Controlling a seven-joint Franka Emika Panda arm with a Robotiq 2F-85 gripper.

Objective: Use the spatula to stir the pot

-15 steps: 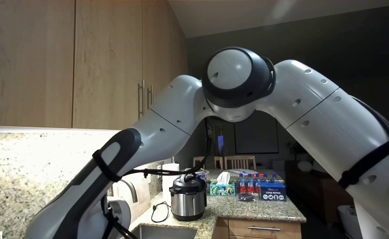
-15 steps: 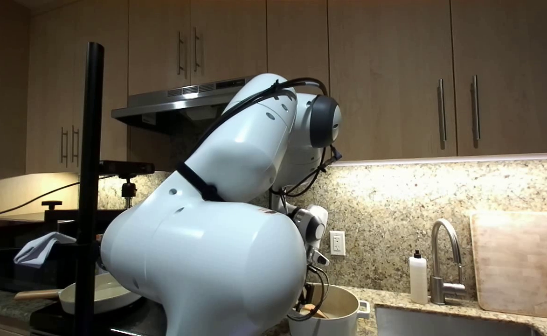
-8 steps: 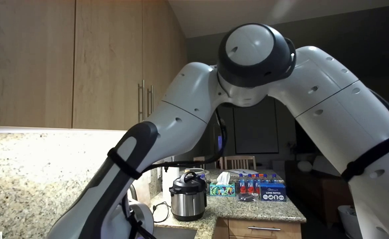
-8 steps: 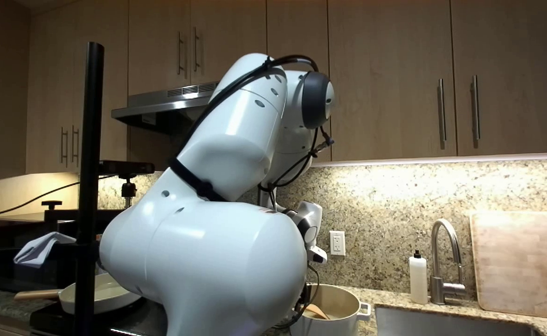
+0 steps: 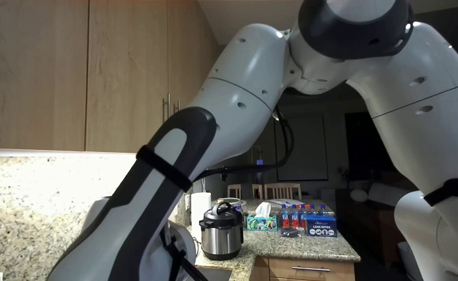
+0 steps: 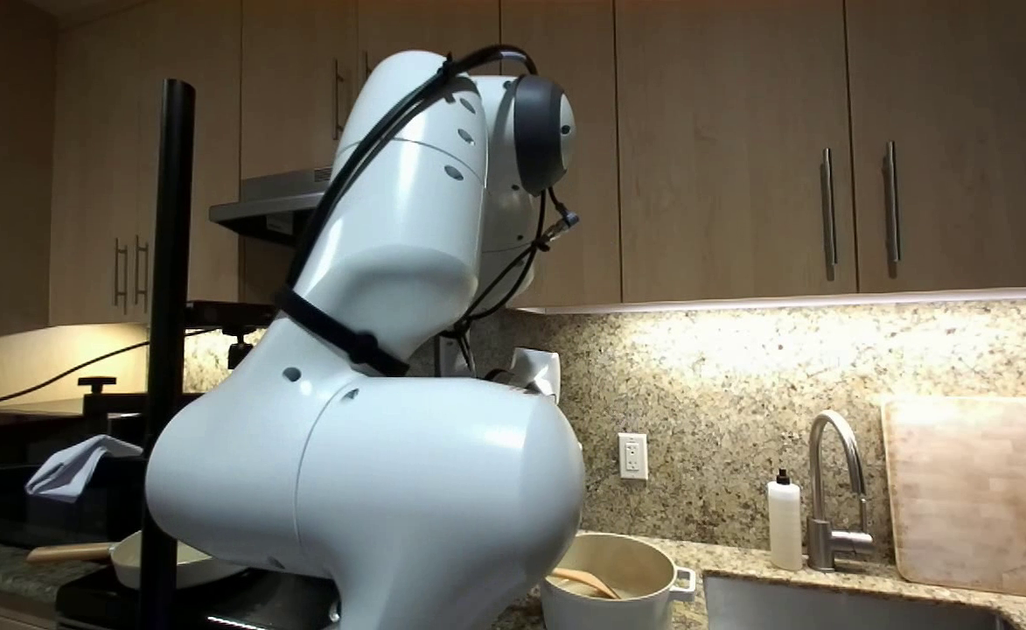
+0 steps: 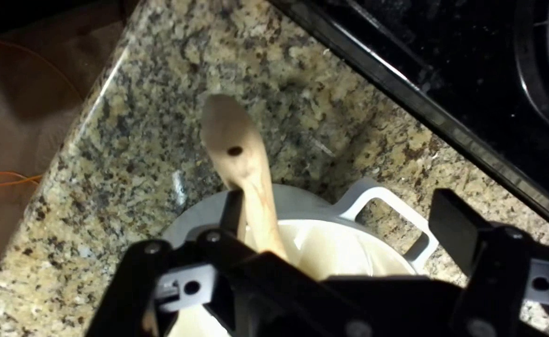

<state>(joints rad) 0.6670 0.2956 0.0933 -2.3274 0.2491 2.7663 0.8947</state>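
Observation:
The wooden spatula (image 7: 234,135) leans over the rim of the cream pot (image 7: 297,201) in the wrist view, its handle end sticking out past the edge. In an exterior view, part of the spatula (image 6: 589,579) shows inside the pot (image 6: 609,614). My gripper (image 7: 342,217) is over the pot with its jaws wide apart. One fingertip (image 7: 231,210) lies right beside the spatula's shaft; whether they touch I cannot tell. The opposite fingertip (image 7: 452,229) is over by the pot's handle. The spatula's lower end is hidden by the gripper in the wrist view.
The black stove (image 7: 466,61) borders the counter (image 7: 171,93) beside the pot. A soap bottle (image 6: 785,523), faucet (image 6: 820,490) and sink (image 6: 845,604) are past the pot. A pan (image 6: 184,569) sits near a black post (image 6: 169,350). A pressure cooker (image 5: 221,234) stands further along the counter.
The arm's elbow has risen and swung back, leftward in an exterior view. The gripper's end, partly seen beside the pot earlier, is now hidden behind the arm there. The jaws look unchanged.

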